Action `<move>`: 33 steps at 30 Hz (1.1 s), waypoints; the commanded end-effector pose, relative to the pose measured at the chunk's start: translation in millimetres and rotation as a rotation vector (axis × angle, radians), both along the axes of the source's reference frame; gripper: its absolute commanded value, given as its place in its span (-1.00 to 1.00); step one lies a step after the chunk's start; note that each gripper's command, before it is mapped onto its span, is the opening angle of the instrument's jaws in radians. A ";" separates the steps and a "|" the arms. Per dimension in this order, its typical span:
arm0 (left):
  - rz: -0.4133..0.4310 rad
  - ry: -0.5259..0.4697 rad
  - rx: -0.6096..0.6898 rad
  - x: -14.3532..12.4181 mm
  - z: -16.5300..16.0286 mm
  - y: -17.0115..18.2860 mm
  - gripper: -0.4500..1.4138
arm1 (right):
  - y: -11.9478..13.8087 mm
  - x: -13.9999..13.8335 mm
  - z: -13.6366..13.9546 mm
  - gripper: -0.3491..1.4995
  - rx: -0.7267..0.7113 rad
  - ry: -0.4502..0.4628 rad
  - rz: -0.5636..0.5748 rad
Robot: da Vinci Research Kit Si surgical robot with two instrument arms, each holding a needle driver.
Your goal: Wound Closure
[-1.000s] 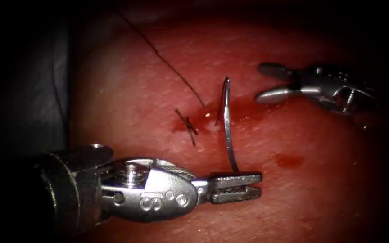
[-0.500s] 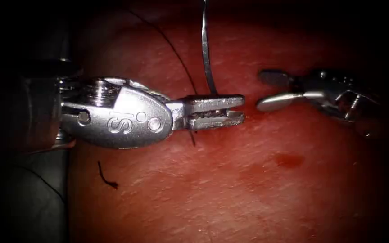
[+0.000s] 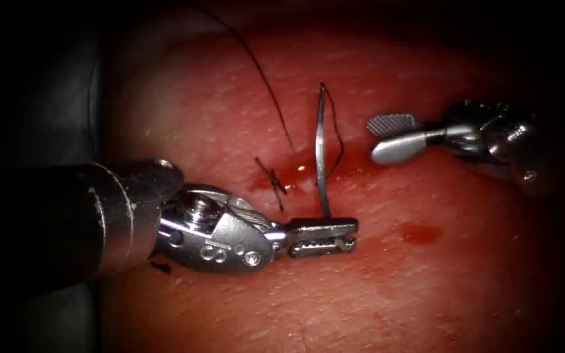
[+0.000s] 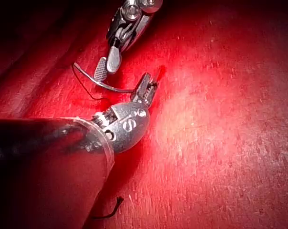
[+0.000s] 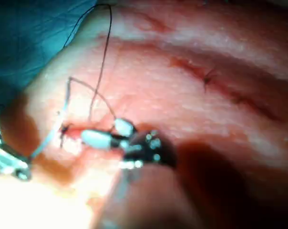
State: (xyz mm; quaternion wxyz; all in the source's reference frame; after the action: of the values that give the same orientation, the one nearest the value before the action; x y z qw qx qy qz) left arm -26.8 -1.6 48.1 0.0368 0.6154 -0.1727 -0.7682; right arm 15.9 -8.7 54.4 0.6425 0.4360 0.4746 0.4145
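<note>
At the lower centre of the endoscope frame the left end effector (image 3: 322,236) is clamped on the needle (image 3: 320,151) at one end of its curve, the steel arc rising from the jaws to the middle of the frame, clear of the tissue (image 3: 426,287) rather than buried in it, just right of the cut (image 3: 302,173). The thread (image 3: 266,85) leaves the needle's upper end, loops down to the wet patch of red fluid (image 3: 354,163) at the cut, and a second dark strand climbs toward the upper left of the frame. A finished knot with short cut ends (image 3: 271,180) sits just left of the needle. At the right of the frame the right end effector (image 3: 393,136) stands with its jaws apart, holding nothing, near the needle but not touching it. In my judgement the needle is light, stiff and slippery, apt to swivel unless gripped on its body away from the point; the thread is limp and fine, and the tissue is soft and yielding. No brand can be read; two small round marks and part of a stamped character show on the left tool's wrist, illegible
</note>
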 end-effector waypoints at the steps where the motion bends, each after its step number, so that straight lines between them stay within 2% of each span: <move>1: 0.004 -0.003 -0.007 -0.8 0.5 -0.1 -1.00 | -1.0 1.4 0.5 0.49 0.019 0.012 -0.009; 6: 0.033 -0.020 -0.056 -1.7 0.3 -0.2 -1.00 | -1.4 3.0 0.8 0.58 0.103 0.061 -0.025; 13: 0.049 -0.031 -0.082 -1.7 0.4 -0.2 -1.00 | -1.7 3.6 0.3 0.64 0.143 0.098 -0.035; 19: 0.042 -0.021 -0.083 -1.9 0.7 -0.2 -1.00 | -1.8 3.8 0.1 0.49 0.143 0.114 -0.047; 26: 0.039 -0.017 -0.082 -1.7 0.9 -0.1 -1.00 | -2.0 3.8 -0.1 0.71 0.143 0.121 -0.050; 33: 0.039 -0.015 -0.088 -1.8 1.1 0.0 -1.00 | -2.2 4.2 -0.4 0.73 0.143 0.131 -0.059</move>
State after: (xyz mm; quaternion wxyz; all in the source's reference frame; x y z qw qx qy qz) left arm -28.0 -1.5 48.6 0.0762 0.6217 -0.1949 -0.7548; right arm 19.5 -10.1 53.4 0.5898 0.5190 0.4723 0.3996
